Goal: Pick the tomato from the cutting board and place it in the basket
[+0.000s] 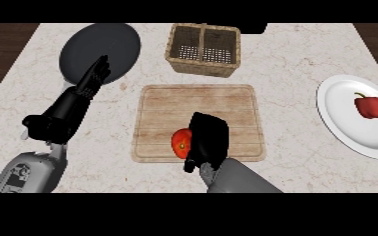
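The tomato (179, 144) is sitting on the cutting board (199, 102), down in the lower left part near the front edge. The right hand (208, 139) is right up against its right side and covers part of it. Only the back of that hand shows, so I honestly can't tell whether it's closed on the tomato or just parked next to it.

The left hand (83, 91) is off to the left of the board with its fingers (96, 72) straight and pressed together, holding nothing. The tips point away and overlap the near edge of the dark grey plate (100, 42).

The wicker basket (184, 65) sits just behind the board, well apart from the tomato. At the far right edge of the marble counter (288, 70) there's a white plate (339, 125) with a red pepper (367, 106) on it.
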`<move>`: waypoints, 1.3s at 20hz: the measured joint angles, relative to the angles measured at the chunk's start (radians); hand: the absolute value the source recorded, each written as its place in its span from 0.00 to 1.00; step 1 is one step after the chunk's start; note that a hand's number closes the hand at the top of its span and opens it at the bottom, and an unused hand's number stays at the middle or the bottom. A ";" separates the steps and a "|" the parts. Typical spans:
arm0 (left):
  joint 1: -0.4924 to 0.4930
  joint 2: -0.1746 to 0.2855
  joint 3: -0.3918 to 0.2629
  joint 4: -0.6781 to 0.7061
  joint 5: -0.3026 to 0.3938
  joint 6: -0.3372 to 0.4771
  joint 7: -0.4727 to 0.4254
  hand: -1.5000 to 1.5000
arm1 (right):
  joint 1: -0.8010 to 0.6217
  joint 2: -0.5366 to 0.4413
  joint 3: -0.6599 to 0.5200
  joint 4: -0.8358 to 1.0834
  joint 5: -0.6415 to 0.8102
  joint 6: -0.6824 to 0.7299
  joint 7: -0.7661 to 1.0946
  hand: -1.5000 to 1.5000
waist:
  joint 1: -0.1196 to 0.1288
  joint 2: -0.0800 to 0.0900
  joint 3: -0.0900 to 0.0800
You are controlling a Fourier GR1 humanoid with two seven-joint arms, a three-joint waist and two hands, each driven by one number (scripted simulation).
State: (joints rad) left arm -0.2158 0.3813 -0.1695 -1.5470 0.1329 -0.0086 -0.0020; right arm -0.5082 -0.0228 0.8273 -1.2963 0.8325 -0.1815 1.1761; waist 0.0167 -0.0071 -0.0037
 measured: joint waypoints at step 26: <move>-0.016 -0.024 0.005 0.047 -0.015 -0.025 -0.009 0.50 | -0.728 0.010 -0.032 -0.327 -0.298 -0.204 -0.025 1.00 | 0.021 -0.011 0.001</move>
State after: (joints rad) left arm -0.2314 0.3571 -0.1649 -1.5001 0.1178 -0.0340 -0.0108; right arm -1.2360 -0.0129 0.7952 -1.6236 0.5343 -0.3860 1.1508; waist 0.0376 -0.0181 -0.0030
